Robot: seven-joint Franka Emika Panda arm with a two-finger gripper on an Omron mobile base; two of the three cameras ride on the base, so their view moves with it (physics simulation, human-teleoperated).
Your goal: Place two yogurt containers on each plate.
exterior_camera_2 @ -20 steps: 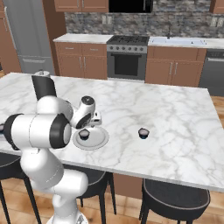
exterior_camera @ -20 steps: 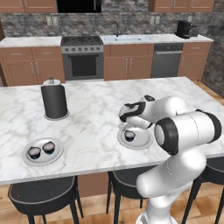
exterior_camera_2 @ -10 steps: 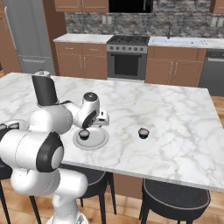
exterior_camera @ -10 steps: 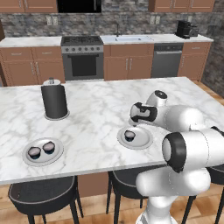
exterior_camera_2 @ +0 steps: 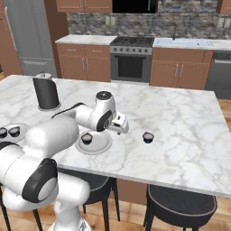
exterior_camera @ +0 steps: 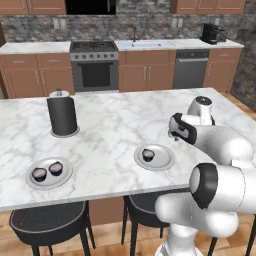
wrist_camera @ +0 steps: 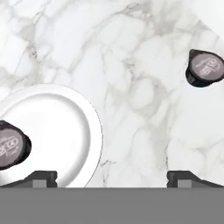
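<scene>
Since half a second ago my arm has swung right, off the near plate and toward the lone cup; nothing else on the worktop shifted.

Far plate, a round shallow grey-white dish (exterior_camera: 29, 181), sits at the left end of the white marble worktop (exterior_camera: 115, 125) and already carries two small dark yogurt cups with pale tops (exterior_camera: 39, 174) (exterior_camera: 56, 168), side by side: that one looks done. Near plate, same kind of dish (exterior_camera: 161, 161), holds just one cup (exterior_camera: 148, 154), off-centre, leaving room for a second. The fourth yogurt cup (exterior_camera_2: 148, 137) stands alone on the bare marble, well apart from the near plate, to its right. I judge that's why I'm headed that way.

My tool (exterior_camera_2: 121, 126) hovers above the worktop between the near plate and the lone cup. In the hand view the two dark fingertips (wrist_camera: 41, 178) stand wide apart, nothing between them, touching nothing. The near plate rim (wrist_camera: 94, 131) is at lower left, the loose cup (wrist_camera: 204, 68) at upper right, not yet lined up between the fingers.

A tall black cylinder with a white knob (exterior_camera: 63, 115) stands farther back on the left, out of the way.
</scene>
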